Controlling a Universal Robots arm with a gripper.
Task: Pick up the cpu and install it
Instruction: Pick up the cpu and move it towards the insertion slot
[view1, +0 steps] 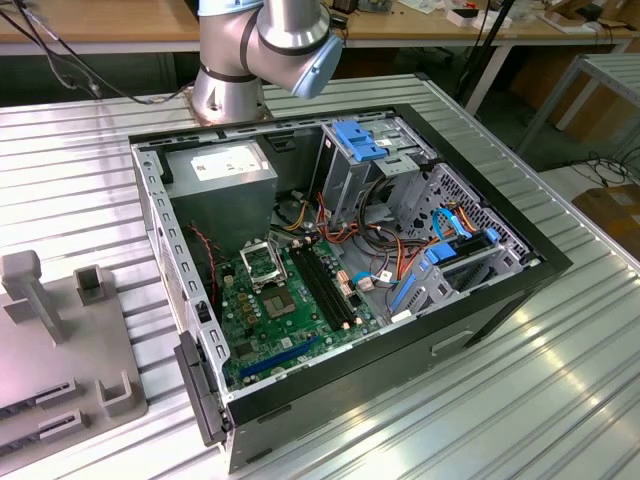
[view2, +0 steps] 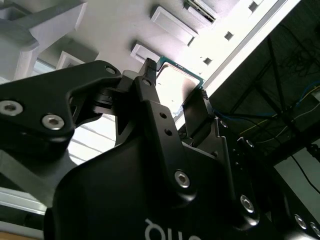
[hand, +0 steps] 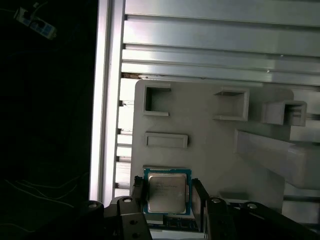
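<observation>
Right now my jaws are closed down to the width of the cpu (hand: 167, 192) and grip it by two opposite edges. In the first wrist view one of my fingers (hand: 137, 195) presses on one side and the other on the opposite side. The chip's silver-grey top faces that camera. In the second wrist view the cpu (view2: 181, 85) sits pinched at the very tips of the fingers (view2: 150, 82), its green rim showing.

Beyond the chip lies the grey fixture tray (hand: 210, 140) with its empty pockets, resting on the ribbed metal bench (hand: 200, 45). In the exterior view that tray (view1: 60, 400) lies at the exterior view's left. My arm (view1: 265, 45) rises at the far side of the open computer case (view1: 480, 320). Inside the case, the black socket (view1: 262, 262) sits on the green motherboard (view1: 290, 320).
</observation>
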